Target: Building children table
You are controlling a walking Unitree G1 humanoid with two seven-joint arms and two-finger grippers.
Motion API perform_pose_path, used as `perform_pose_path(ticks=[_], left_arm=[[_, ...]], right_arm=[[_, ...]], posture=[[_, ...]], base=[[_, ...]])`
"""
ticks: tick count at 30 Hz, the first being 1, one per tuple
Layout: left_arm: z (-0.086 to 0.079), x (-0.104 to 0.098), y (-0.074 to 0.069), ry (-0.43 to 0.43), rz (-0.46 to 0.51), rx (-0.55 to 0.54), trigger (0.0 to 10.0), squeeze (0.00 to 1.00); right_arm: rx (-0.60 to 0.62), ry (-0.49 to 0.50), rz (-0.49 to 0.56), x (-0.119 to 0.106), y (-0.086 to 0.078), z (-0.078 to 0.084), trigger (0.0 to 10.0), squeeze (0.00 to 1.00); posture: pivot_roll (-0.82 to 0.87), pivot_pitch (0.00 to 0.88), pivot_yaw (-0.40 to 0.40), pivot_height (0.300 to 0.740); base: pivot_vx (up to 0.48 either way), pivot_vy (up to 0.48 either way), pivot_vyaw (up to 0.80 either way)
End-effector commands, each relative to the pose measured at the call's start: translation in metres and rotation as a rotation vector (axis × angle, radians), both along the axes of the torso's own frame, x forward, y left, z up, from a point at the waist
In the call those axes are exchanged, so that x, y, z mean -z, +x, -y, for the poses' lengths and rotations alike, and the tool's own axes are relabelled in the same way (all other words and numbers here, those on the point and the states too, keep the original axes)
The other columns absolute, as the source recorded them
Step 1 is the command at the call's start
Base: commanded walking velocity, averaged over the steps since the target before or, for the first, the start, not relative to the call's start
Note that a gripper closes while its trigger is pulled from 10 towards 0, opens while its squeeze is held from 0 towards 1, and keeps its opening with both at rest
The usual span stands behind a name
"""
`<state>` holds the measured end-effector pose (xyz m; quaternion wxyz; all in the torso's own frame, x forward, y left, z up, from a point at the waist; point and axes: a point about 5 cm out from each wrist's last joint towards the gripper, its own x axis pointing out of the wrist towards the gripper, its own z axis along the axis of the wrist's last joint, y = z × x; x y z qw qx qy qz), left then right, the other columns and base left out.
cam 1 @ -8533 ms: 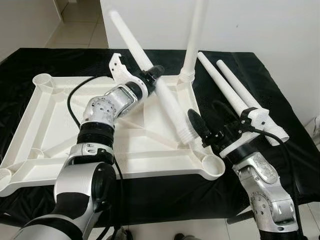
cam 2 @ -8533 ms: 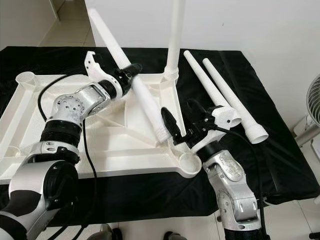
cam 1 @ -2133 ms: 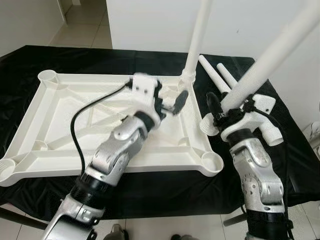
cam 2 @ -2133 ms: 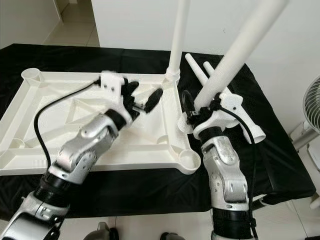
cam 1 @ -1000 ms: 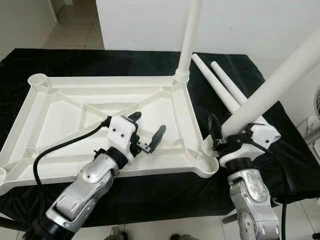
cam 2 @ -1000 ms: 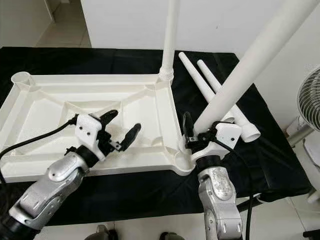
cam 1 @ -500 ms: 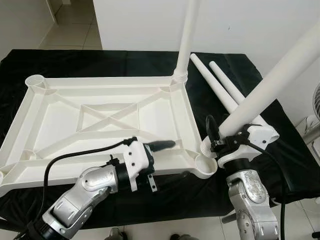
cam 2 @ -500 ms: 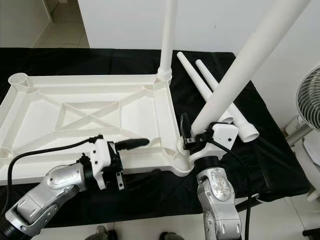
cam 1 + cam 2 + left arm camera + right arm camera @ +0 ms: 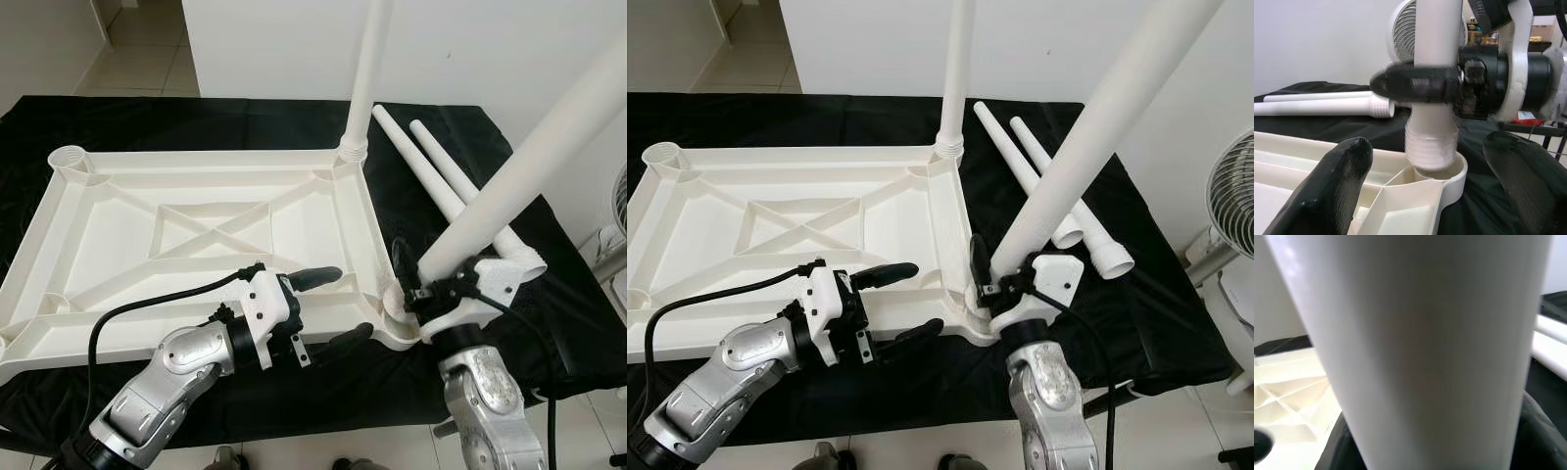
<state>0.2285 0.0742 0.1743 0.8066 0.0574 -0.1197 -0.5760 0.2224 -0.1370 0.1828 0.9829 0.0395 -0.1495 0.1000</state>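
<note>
Since half a second ago the held leg's threaded foot has come down onto the near-right corner socket, where it hovered just beside it before. Farthest left, the upturned tabletop lies on the black-draped desk. The left end effector is spread wide, empty, its fingers straddling the tabletop's near rim beside that socket. One finished leg stands upright in the far-right corner. The right end effector is clamped on the tilted leg low down, near the threads. Two spare legs lie on the cloth to the right. Judging by looks, the leg is light, rigid, smooth plastic, likely slippery; holding close to the threaded end seems best.
</note>
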Motion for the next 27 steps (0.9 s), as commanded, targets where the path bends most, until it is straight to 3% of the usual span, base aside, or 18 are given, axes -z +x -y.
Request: perform_pose_path(ticks=[1, 9, 21, 24, 27], left_arm=[[0.000, 0.003, -0.001, 0.029, -0.005, 0.032, 10.0, 0.00], [-0.001, 0.001, 0.002, 0.020, 0.000, 0.020, 10.0, 0.00], [-0.002, -0.002, 0.003, 0.015, 0.007, 0.021, 10.0, 0.00], [-0.003, -0.003, 0.004, 0.014, 0.008, 0.018, 10.0, 0.00], [-0.003, -0.003, 0.004, 0.014, 0.008, 0.017, 10.0, 0.00]], right_arm=[[-0.005, -0.012, -0.007, 0.001, -0.002, 0.001, 10.0, 0.00], [0.029, 0.001, -0.090, 0.024, -0.001, 0.012, 10.0, 0.00], [0.046, -0.025, -0.096, 0.028, 0.003, 0.018, 10.0, 0.00], [-0.034, -0.173, -0.062, 0.032, -0.007, 0.008, 10.0, 0.00], [-0.054, -0.209, -0.053, 0.033, -0.010, 0.007, 10.0, 0.00]], posture=[[-0.01, 0.146, -0.030, 0.740], [-0.01, 0.150, -0.028, 0.740], [0.00, 0.148, -0.023, 0.740], [0.00, 0.151, -0.023, 0.740], [0.00, 0.154, -0.021, 0.740]], base=[[0.000, 0.000, 0.00], [0.000, 0.000, 0.00], [0.000, 0.000, 0.00], [0.000, 0.000, 0.00], [0.000, 0.000, 0.00]])
